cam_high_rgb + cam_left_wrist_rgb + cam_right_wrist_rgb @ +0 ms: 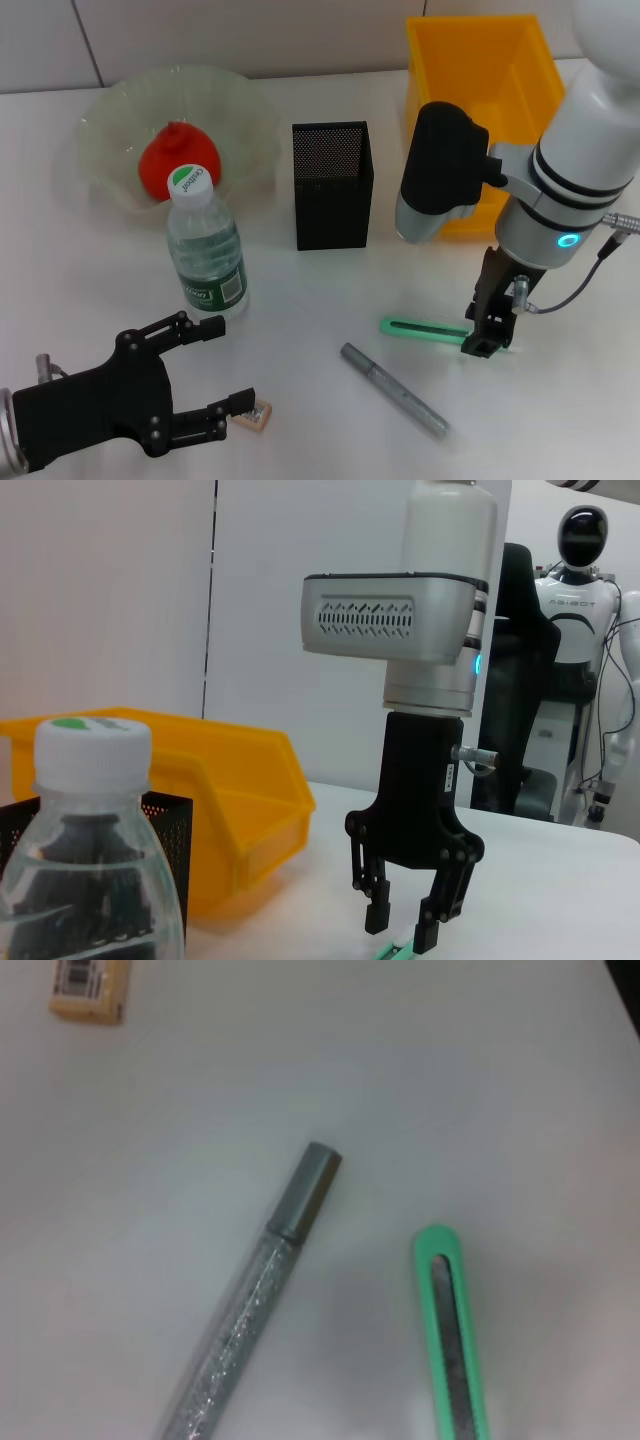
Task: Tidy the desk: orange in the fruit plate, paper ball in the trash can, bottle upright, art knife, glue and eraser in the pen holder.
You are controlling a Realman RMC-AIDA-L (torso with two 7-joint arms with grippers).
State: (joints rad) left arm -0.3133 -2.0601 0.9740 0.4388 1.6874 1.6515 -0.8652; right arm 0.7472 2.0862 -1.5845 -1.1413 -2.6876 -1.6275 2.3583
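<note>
While our right gripper [487,338] hangs point-down with its jaws parted and empty astride one end of the green knife [425,328], only the left wrist view shows that gap [402,930] clearly. Our right wrist view shows the knife [452,1345] beside the glue [255,1310], apart, with the eraser [90,990] far off. Between knife and holder [333,185] the surface [300,300] lies open; the yellow bin [480,90] stands close behind the right arm. Our left gripper [200,375] lies low, jaws wide and empty, the eraser [252,415] at one fingertip, the upright bottle [205,250] just beyond. An orange [178,158] sits in the plate [110,130].
</note>
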